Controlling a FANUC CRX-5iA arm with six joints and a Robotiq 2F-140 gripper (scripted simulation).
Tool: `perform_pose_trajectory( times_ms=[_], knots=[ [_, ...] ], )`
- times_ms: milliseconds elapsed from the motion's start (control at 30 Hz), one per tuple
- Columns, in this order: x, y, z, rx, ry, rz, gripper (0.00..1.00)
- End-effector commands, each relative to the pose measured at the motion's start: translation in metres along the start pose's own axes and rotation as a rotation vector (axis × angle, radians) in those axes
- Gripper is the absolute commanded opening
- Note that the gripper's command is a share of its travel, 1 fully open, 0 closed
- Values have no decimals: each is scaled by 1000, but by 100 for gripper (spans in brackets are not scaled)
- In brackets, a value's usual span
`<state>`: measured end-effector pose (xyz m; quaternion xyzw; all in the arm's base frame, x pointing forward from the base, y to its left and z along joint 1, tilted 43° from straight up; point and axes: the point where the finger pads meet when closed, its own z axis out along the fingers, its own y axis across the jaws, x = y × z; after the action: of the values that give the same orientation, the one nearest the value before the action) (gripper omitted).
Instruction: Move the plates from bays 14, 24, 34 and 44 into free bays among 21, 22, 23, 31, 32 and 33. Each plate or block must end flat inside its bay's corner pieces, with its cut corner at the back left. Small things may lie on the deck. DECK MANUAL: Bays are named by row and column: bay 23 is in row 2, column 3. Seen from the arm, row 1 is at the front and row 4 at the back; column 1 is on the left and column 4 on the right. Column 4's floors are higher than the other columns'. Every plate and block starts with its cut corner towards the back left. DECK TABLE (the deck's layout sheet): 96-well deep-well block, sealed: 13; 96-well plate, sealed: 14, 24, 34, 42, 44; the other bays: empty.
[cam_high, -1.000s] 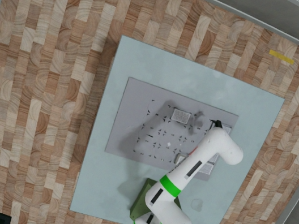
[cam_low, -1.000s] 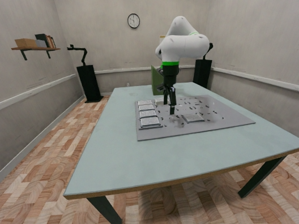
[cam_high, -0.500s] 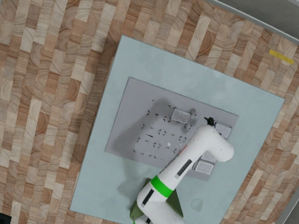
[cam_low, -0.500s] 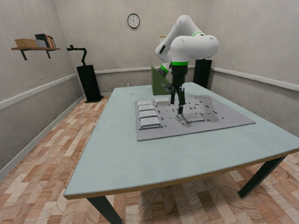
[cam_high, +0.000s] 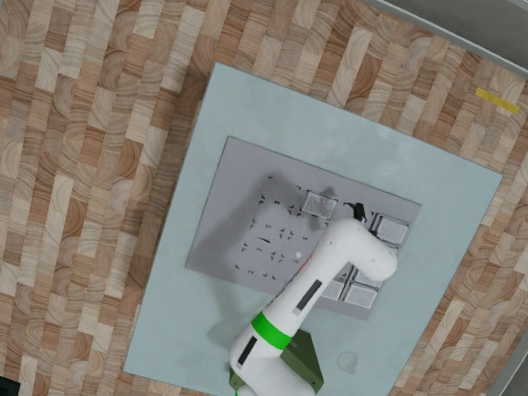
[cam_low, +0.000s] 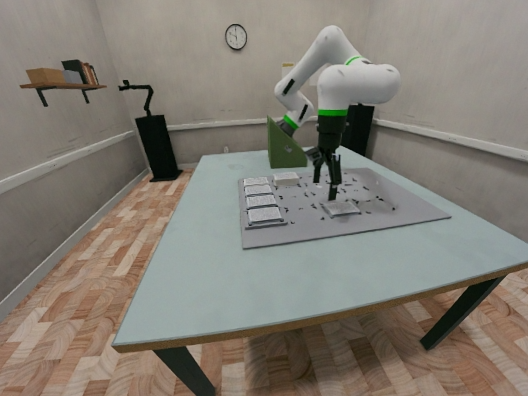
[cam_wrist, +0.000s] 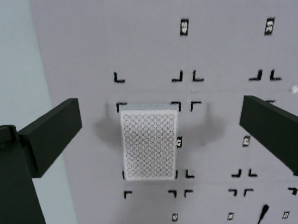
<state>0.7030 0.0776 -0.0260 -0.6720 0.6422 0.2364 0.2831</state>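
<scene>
While the pincer (cam_low: 327, 186) (cam_wrist: 160, 111) hangs over the deck (cam_high: 210, 220) (cam_low: 300, 234) (cam_wrist: 90, 175), it's spread wide, gripping nothing; one plate (cam_high: 319, 204) (cam_low: 341, 208) (cam_wrist: 149, 145) sits below.

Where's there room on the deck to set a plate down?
Bay 43, between the lone plate and the column-4 plates, and bay 41, left of the lone plate. Crowded: column 4, the block beside its front, and under the open hand.

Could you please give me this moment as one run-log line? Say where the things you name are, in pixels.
pincer (cam_low: 327, 187) (cam_wrist: 160, 111): open, empty | over: plate in bay 42 (cam_high: 319, 205) (cam_low: 341, 208) (cam_wrist: 149, 145) | four column 4 plates (cam_low: 264, 215): unmoved, task pending
</scene>
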Motion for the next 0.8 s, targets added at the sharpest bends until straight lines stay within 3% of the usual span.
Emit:
perform_pose_trajectory(
  times_ms=[0, 433, 767],
  knots=[
    [-12, -1, -1, 2, 1, 0, 100],
    [-56, -1, 1, 2, 1, 0, 100],
    [-56, -1, 1, 2, 1, 0, 100]
  ],
)
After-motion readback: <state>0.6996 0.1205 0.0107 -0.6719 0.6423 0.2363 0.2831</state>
